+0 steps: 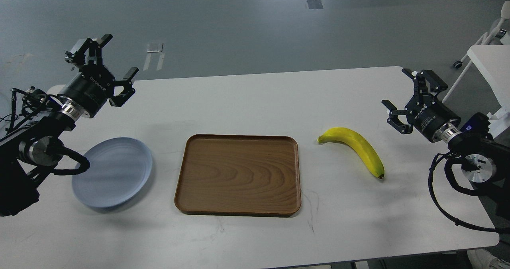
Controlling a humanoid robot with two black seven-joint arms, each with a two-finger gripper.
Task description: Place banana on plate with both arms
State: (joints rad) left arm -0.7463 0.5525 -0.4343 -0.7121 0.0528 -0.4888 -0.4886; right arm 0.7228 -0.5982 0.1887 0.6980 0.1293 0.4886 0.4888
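Observation:
A curved yellow banana [356, 148] with a dark tip lies on the white table, right of the wooden tray. The pale grey-blue plate [113, 173] rests at the table's left side, left of the tray, with nothing on it; my left arm's cable crosses its left rim. My left gripper [106, 63] hangs open above the table's far left corner, well beyond the plate. Over the right side my right gripper [406, 91] is open and holds nothing, a short way right of and beyond the banana.
A rectangular brown wooden tray [238, 174] sits in the middle of the table [255, 101] with nothing in it. A white table or cart [492, 61] stands off the right edge. Grey floor lies beyond the far edge.

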